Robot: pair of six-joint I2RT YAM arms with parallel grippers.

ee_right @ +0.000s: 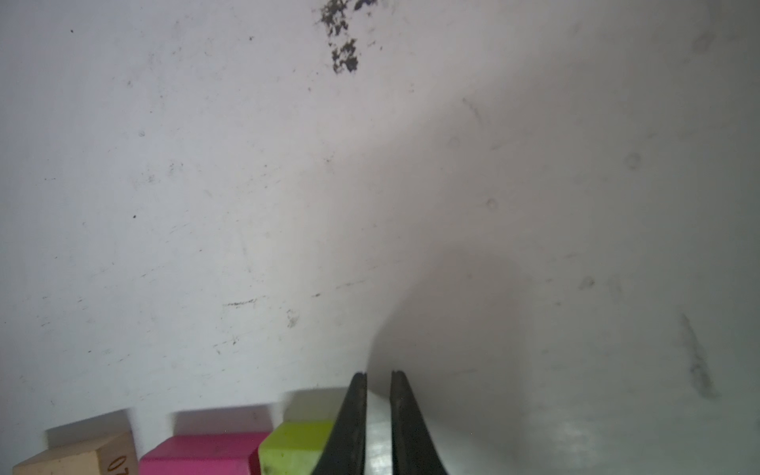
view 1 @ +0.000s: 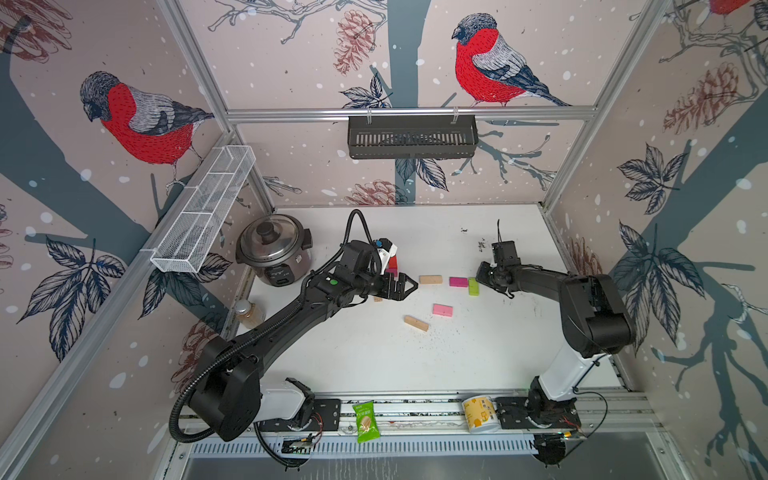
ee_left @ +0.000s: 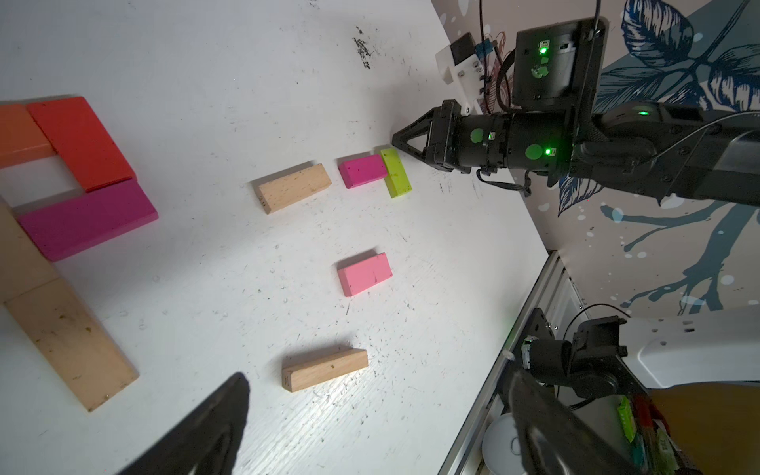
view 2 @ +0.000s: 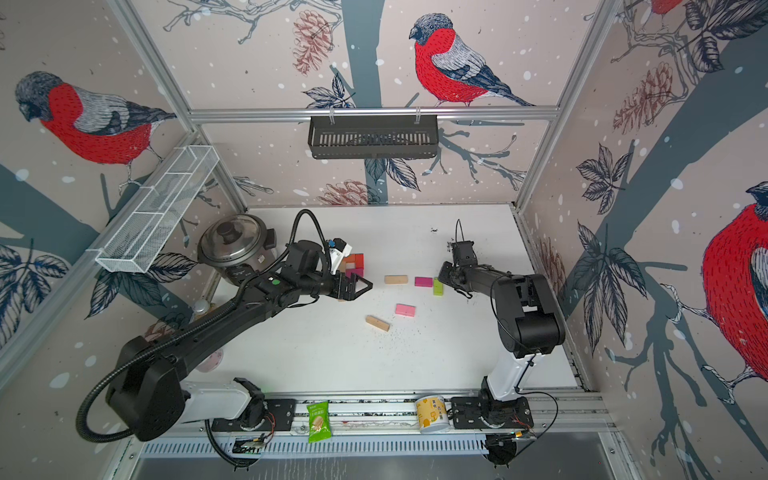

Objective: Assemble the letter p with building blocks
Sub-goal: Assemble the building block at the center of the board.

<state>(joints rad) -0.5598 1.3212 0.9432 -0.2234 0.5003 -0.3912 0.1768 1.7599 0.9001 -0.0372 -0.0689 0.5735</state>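
The lime-green block point(ee_left: 395, 172) lies toward the right side of the table point(ee_left: 205, 61). Its long side is against the end of a magenta block point(ee_left: 362, 170), so its long axis runs crosswise to that block. The right gripper point(ee_right: 378, 374) is much the nearer. Its jaws are almost together on nothing, just beside the lime-green block's far end rather than around it, so grasping it would likely mean reopening and shifting sideways. The left gripper point(view 1: 409, 287), jaws wide apart, hovers by the letter p point(ee_left: 80, 142).

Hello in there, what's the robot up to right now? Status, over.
Left gripper open, empty, near the letter p. Right gripper shut, empty, tips beside the lime block. Loop and stem laid. Four other loose blocks mid-table.
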